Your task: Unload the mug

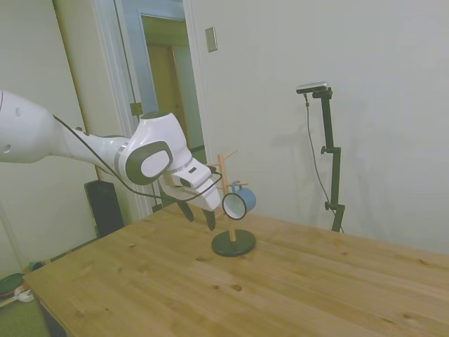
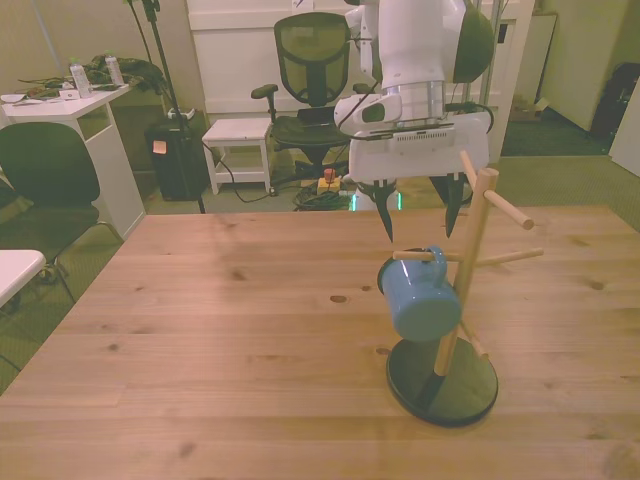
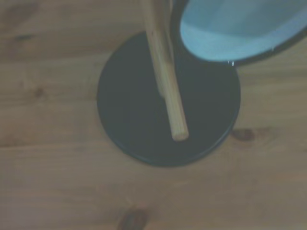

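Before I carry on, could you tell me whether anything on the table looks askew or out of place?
Nothing stands out. The mug hangs by its handle from a peg of the wooden stand, which stands upright on its dark round base. The open gripper is behind it, holding nothing.

Soft, even indoor light fills the side view, a little cool and washed out; the black camera pole throws a faint shadow on the wall. The front view has a warm yellowish cast and is fairly sharp. The wrist view is dim and blurred, its mug rim out of focus.
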`<state>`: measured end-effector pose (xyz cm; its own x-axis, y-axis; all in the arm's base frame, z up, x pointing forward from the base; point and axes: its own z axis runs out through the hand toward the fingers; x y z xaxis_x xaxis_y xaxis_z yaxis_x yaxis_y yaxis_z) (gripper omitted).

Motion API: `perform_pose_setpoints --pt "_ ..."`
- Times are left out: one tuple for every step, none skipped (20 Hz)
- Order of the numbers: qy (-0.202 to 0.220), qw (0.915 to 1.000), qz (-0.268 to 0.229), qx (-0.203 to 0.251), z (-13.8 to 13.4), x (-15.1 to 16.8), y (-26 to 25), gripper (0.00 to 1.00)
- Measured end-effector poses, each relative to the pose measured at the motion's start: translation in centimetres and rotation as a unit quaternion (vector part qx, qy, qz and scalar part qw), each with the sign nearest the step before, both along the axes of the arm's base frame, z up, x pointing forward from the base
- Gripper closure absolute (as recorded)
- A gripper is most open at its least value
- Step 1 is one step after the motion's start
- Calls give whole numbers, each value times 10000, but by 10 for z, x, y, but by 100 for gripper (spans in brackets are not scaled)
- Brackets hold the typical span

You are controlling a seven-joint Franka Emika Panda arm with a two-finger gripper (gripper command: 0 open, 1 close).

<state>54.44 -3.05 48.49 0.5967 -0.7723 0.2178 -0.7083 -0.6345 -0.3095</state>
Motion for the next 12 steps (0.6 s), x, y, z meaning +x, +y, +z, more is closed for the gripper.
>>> perform_pose_setpoints --pt "-145 9999 21 -85 -2 0 -1 0" --pt "-260 9995 37 -162 -5 0 -2 0" --pt "-371 9990 38 -228 -8 -1 -5 0" --pt "-443 9986 45 -281 -10 -1 -7 0" --pt "-538 9979 59 -345 -11 -1 -9 0" --pt "-658 9969 84 -418 -12 -1 -12 0" --pt "-782 9956 117 -501 -12 -1 -15 0" --pt "-902 9942 136 -577 -13 -1 -18 0" --pt "-1002 9929 141 -629 -14 -2 -21 0" --pt "-1099 9915 150 -684 -15 -2 -23 0" --pt "-1180 9903 154 -724 -15 -2 -26 0" --pt "-1242 9893 154 -750 -15 -2 -27 0"
